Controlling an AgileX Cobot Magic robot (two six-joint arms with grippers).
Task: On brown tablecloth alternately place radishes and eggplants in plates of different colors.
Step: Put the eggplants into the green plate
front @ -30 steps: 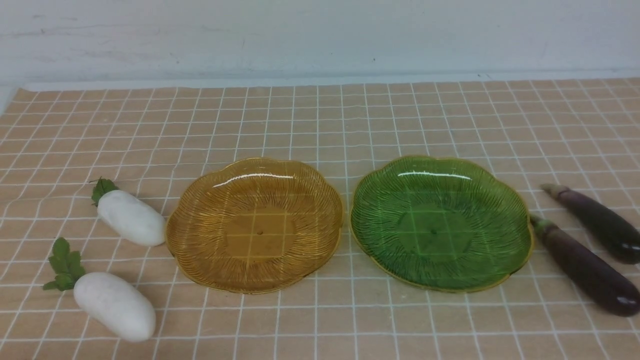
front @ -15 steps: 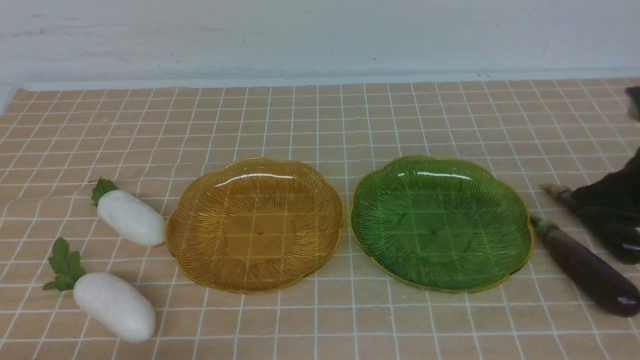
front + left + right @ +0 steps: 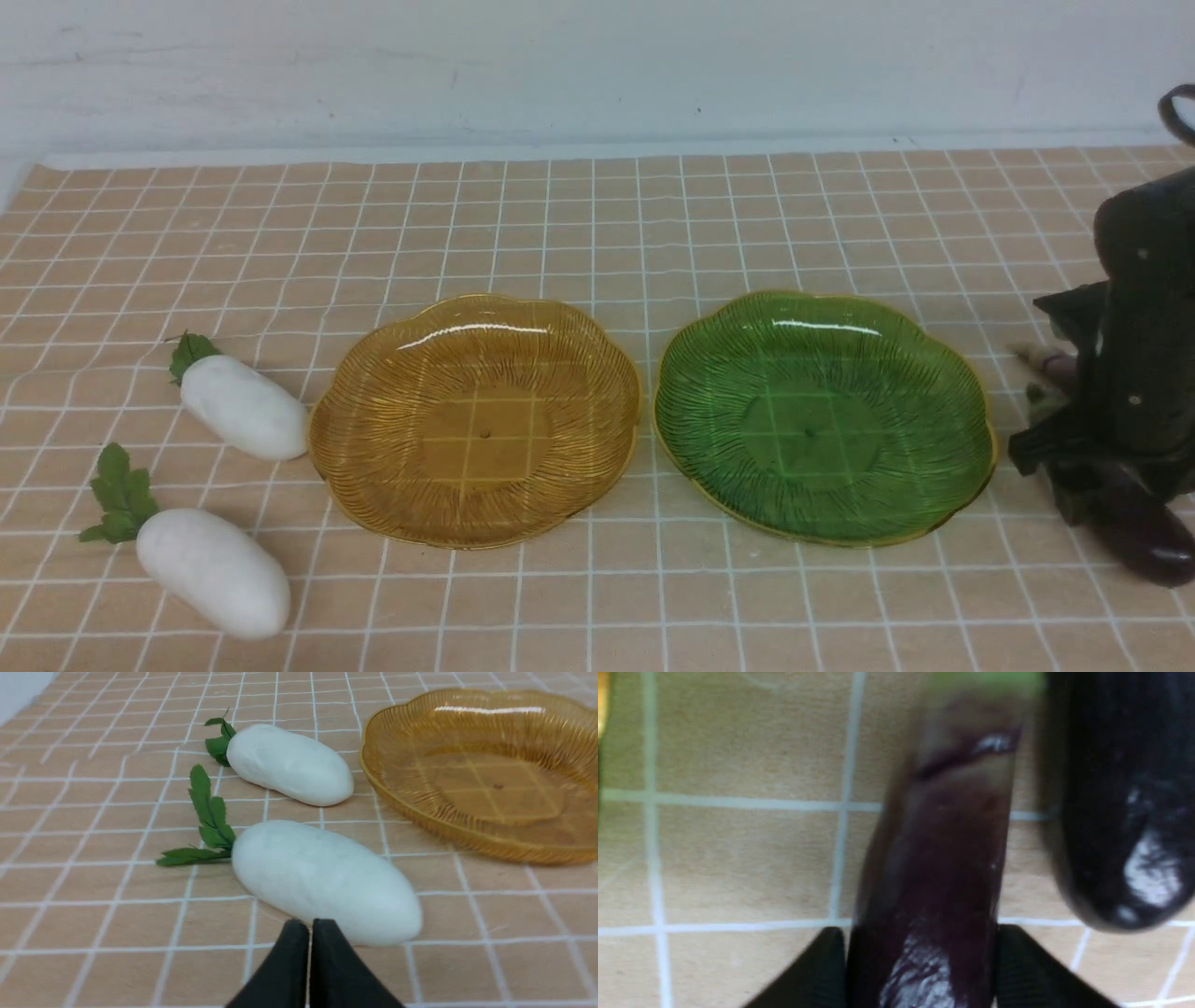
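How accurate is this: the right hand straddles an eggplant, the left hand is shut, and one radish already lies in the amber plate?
One detail is wrong: the amber plate is empty. The front view shows the far radish and the near radish both on the tablecloth to its left. The rest stands: the right hand straddles an eggplant and the left hand is shut.
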